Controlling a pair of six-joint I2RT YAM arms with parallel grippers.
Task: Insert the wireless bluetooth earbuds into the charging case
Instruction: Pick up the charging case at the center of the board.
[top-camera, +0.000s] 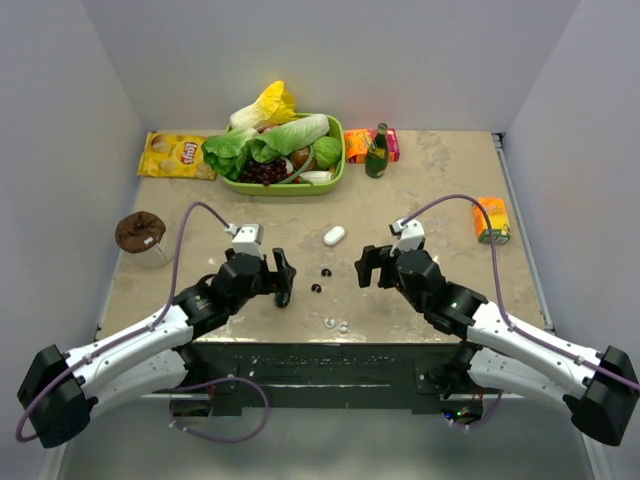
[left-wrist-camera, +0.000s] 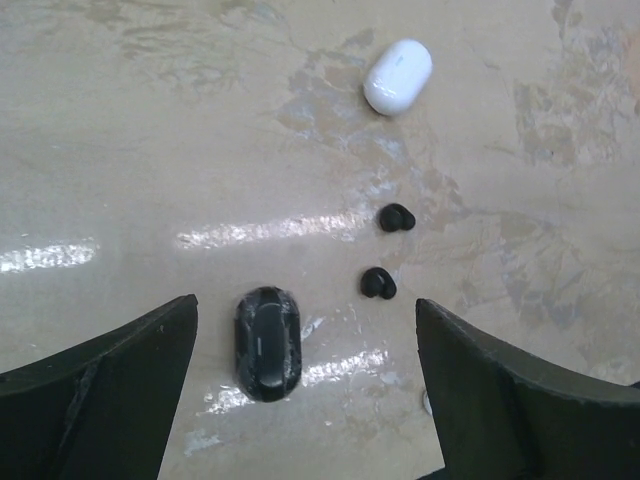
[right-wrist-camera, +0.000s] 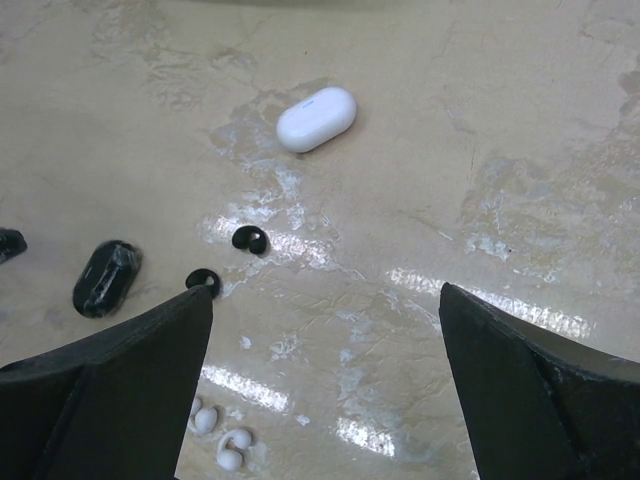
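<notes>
White buds (right-wrist-camera: 205, 418): nearest, side by side on the tabletop (top-camera: 440, 190) near its front edge.
Left jaws: wide apart, empty, over the black case (left-wrist-camera: 266, 342).
Right jaws: wide apart, empty too.
Black buds (left-wrist-camera: 378, 283): just beyond, near each other.
White case (left-wrist-camera: 398, 76): farthest, looks shut.
Handling: featherlight, glossy, probably slippery, so pinch gently across the rounded body.

Black earbuds (left-wrist-camera: 397, 217) and whitish earbuds (right-wrist-camera: 204, 419) lie loose beside shut white case (left-wrist-camera: 398, 76), black case (left-wrist-camera: 266, 343)

Overhead, the whitish earbuds (top-camera: 336, 325) are mere specks, shapes unreadable; in the left wrist view a gripper finger (left-wrist-camera: 520, 400) nearly covers them.
</notes>
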